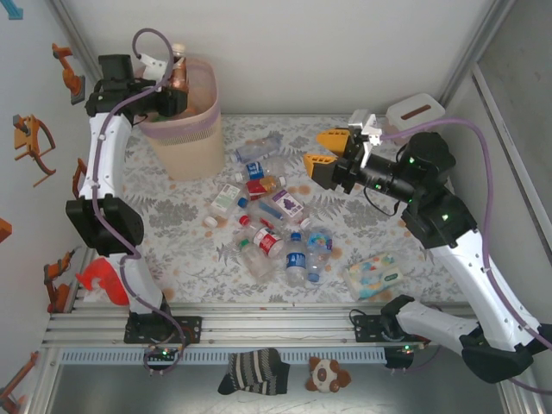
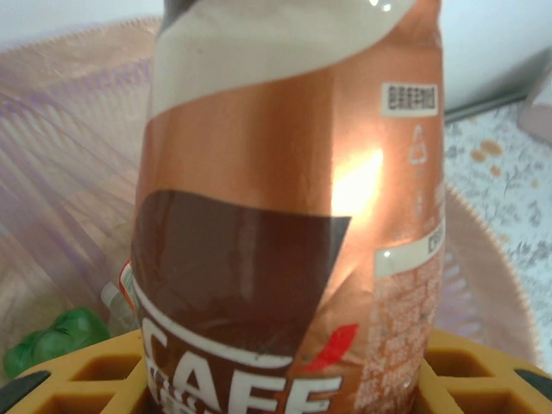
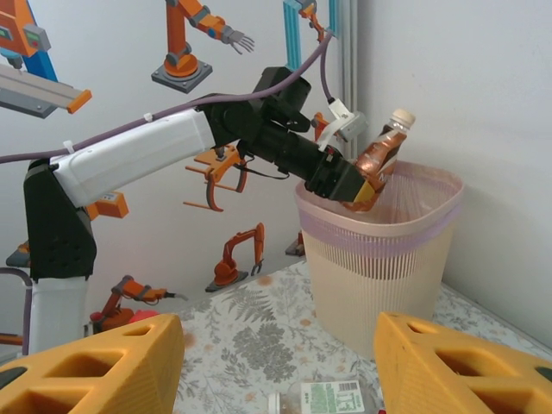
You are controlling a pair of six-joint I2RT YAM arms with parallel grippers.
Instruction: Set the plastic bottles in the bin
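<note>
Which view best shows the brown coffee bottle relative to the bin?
Right wrist: it sees the brown coffee bottle side-on, tilted, clamped in the left pincer above the bin rim. Top external shows it small, from above, over the bin. Left wrist shows its label close up, pink liner behind.

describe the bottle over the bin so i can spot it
Find the tall beige bin with the pink liner, far left. Above its rim the left gripper holds a tilted bottle. Its shiny copper-brown label marks it out from the bottles on the table.
</note>
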